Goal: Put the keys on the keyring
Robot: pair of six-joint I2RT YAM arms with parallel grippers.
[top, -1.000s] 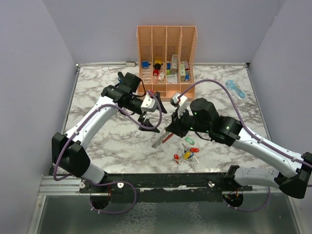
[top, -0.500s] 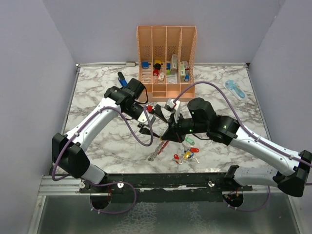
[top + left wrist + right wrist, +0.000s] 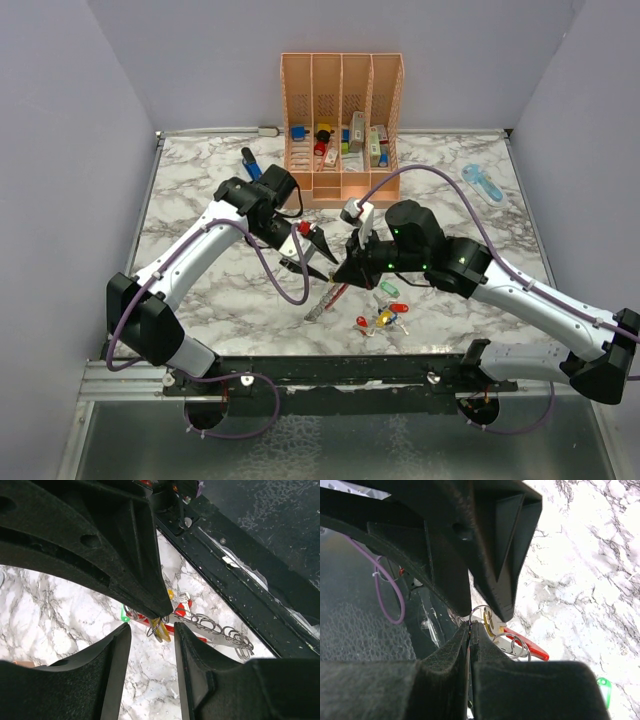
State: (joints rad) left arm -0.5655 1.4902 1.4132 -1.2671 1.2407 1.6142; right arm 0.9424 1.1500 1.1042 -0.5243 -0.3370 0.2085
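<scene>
The right pincer (image 3: 342, 276) is clamping the keyring (image 3: 322, 300) tilted over the counter (image 3: 220, 312) near the keys (image 3: 383, 317) while the left pincer (image 3: 322, 262) is gaping alongside, probably risking a knock that twists it free.

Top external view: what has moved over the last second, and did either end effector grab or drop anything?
The left end effector swung away from the organiser toward the near edge, closing in on the right end effector. It is open and holds nothing. The right one barely shifted and stays shut on the keyring. The loose keys on the table did not move.
</scene>
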